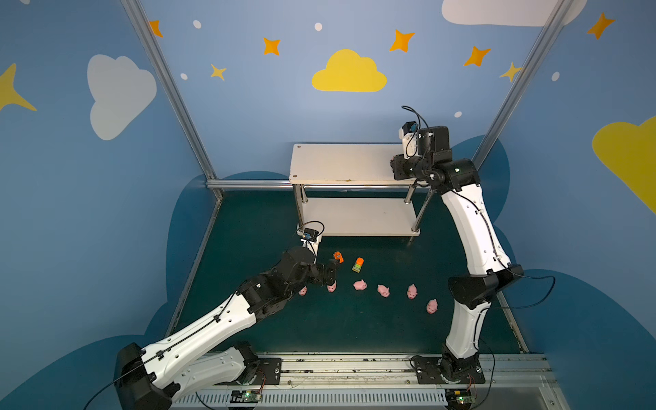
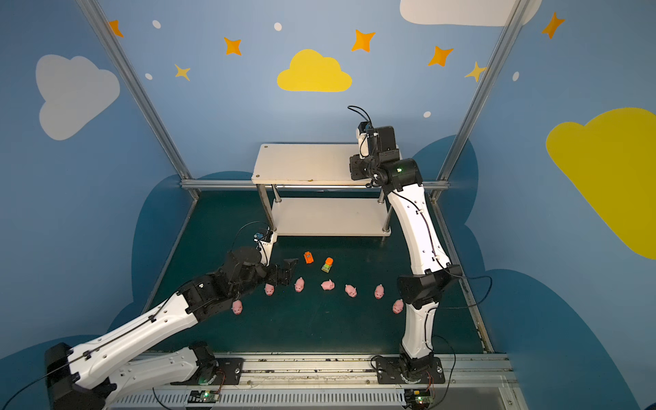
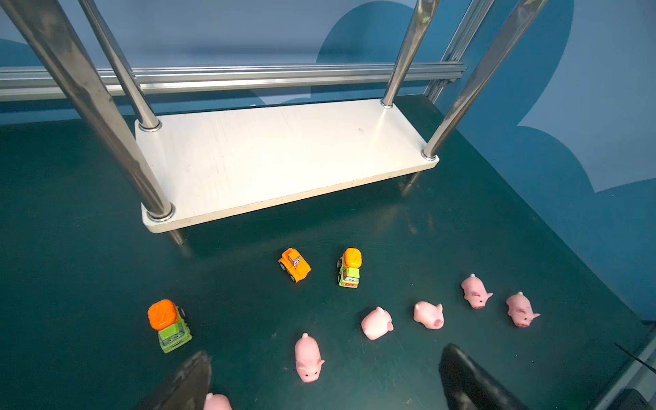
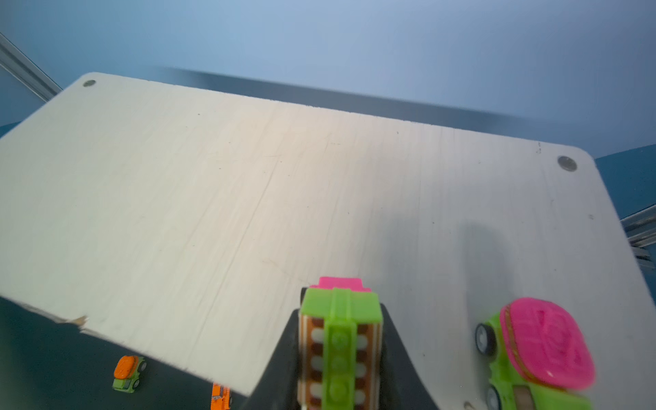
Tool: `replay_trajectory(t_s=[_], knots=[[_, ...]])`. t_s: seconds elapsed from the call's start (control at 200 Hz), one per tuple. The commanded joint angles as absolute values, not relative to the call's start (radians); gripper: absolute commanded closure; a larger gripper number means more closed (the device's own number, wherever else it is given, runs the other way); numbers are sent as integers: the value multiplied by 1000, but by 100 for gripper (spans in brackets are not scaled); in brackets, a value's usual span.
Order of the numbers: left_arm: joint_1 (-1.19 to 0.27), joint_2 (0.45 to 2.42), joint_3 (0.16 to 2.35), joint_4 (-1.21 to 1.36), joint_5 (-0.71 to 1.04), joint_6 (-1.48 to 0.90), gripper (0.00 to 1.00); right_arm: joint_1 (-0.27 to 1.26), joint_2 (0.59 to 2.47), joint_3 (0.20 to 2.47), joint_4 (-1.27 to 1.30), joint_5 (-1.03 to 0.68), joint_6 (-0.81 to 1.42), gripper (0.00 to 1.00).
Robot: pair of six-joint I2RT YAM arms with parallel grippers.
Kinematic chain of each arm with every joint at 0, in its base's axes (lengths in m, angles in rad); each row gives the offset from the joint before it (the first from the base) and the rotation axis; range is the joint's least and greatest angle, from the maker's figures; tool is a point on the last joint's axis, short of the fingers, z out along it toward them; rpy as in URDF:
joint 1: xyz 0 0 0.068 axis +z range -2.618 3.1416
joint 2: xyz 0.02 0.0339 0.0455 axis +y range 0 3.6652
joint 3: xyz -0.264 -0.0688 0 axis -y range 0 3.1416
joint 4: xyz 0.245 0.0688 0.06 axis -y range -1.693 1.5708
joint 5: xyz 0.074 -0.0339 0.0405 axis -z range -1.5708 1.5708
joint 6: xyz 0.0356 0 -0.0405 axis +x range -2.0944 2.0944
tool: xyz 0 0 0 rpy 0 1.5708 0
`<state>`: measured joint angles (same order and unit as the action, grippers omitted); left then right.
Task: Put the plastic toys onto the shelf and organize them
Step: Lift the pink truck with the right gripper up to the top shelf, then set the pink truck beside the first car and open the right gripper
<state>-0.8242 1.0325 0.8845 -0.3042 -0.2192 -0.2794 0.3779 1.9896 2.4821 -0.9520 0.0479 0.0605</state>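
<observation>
Two vehicles at shelf [image 4: 248, 195] top board | right end effector [image 4: 339, 319] clamped on green ladder vehicle [image 4: 340, 351] over it | pink-topped vehicle [image 4: 543, 348] resting on it | left end effector [image 3: 326, 353] wide open, low over bench [image 3: 461, 230] | seven pigs [image 2: 327, 285], three more vehicles [image 3: 349, 268] on bench

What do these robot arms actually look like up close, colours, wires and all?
Both the left arm and right arm have smooth white shells between chunky black joints. Thin black cables are clipped along them. A green light glows on one joint. Each ends in dark tapered fingers beside a small wrist camera.
</observation>
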Motion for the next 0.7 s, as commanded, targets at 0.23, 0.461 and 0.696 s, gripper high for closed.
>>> replay_trajectory(t_s=[0.23,0.461,0.696], knots=[[-780,1045,887,-288,-222,-262,0,356,2039,2515,-955,0,90,76],[-754,1051,882,-276,-195,-264,0,353,2043,2519,-946,8,95,66],[-745,1041,865,-273,-192,-275,0,353,2048,2521,-935,2,107,59]])
